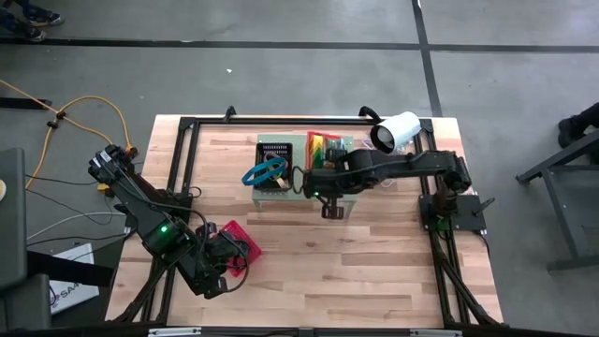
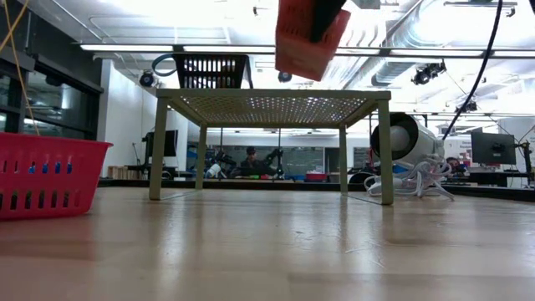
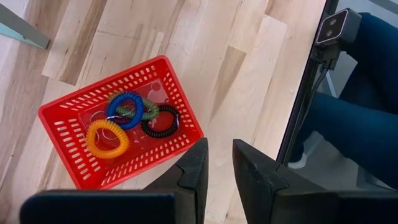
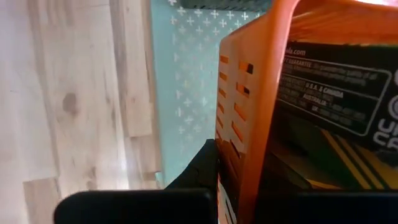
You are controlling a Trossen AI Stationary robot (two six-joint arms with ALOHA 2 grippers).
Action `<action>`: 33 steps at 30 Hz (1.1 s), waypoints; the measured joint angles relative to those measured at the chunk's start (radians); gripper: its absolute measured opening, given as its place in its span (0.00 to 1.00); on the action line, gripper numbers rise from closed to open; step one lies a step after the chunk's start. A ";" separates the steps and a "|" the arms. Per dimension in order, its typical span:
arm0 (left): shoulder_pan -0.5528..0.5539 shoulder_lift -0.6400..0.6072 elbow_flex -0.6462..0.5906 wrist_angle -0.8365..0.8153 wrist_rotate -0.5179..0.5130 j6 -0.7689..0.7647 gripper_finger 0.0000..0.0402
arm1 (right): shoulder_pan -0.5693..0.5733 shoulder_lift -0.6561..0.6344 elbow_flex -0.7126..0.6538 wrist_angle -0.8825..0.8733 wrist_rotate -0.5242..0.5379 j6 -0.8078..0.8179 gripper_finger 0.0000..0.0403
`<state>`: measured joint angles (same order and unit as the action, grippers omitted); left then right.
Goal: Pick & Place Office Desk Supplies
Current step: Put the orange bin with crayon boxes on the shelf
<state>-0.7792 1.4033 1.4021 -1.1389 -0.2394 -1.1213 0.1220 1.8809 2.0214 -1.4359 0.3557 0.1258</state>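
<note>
Right gripper [image 4: 239, 186] clamped on wall of orange basket [image 4: 249, 124], lifted clear above green stand [image 1: 281, 173], far centre of table [image 1: 374, 271]; packs inside ride along, probably being carried as one load. Left gripper [image 3: 219, 171] hovers over red basket [image 3: 62, 118] near left, fingers slightly apart, empty. Coil bands [image 3: 124, 111] lie inside it, apparently already sorted there.

Left arm sits folded low at the table's near-left corner, its left gripper [image 3: 217, 171] pointing down at the wood with the two fingers parted by a narrow gap, nothing between them. Right arm stretches from the right edge toward the middle of the far side, right gripper [image 1: 329, 195] clamped tight on an orange basket [image 4: 249, 124].
</note>
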 joint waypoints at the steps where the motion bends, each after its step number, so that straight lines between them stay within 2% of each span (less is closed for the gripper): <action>1: 0.000 0.000 0.000 0.000 0.000 0.000 0.17 | -0.005 0.016 0.015 0.000 -0.001 -0.007 0.01; 8: 0.000 0.000 0.000 0.005 0.000 0.000 0.17 | -0.009 0.184 0.273 -0.128 -0.023 -0.028 0.01; 11: 0.000 0.000 0.000 0.013 0.000 0.000 0.17 | -0.010 0.207 0.318 -0.131 -0.022 -0.019 0.01; 16: 0.000 0.000 0.000 0.024 0.000 0.000 0.17 | -0.009 0.223 0.322 -0.137 -0.012 0.062 0.01; 23: 0.000 0.000 0.000 0.026 0.000 0.000 0.17 | -0.006 0.223 0.318 -0.134 -0.014 0.080 0.01; 33: 0.000 0.000 0.000 0.026 0.000 0.000 0.17 | -0.036 0.223 0.242 -0.136 -0.014 0.076 0.01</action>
<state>-0.7790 1.4033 1.4021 -1.1130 -0.2394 -1.1213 0.0858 2.1036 2.2636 -1.5714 0.3416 0.2021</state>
